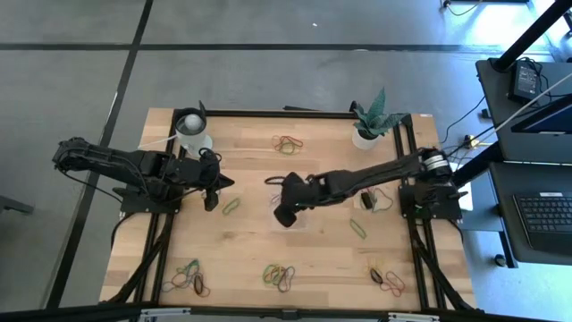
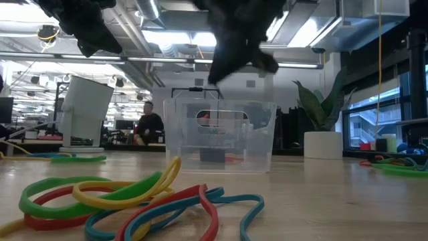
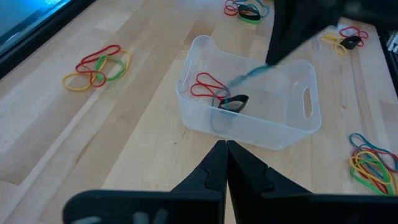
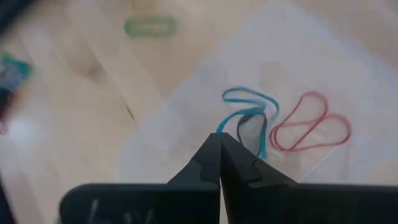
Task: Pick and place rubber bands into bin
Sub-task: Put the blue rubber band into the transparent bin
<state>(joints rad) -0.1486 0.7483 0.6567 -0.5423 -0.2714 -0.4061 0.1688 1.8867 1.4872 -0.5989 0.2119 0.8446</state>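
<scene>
One blue band [image 4: 249, 106] in right end effector [image 4: 220, 138].

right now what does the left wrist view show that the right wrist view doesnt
Only the left wrist view shows the whole clear plastic rectangular bin with its handle slot, the shut left gripper, and loose multicoloured rubber bands on the wooden table. Only the right wrist view shows the lone green rubber band. Both show the blue rubber band pinched by the right gripper above the red band inside the bin.
</scene>
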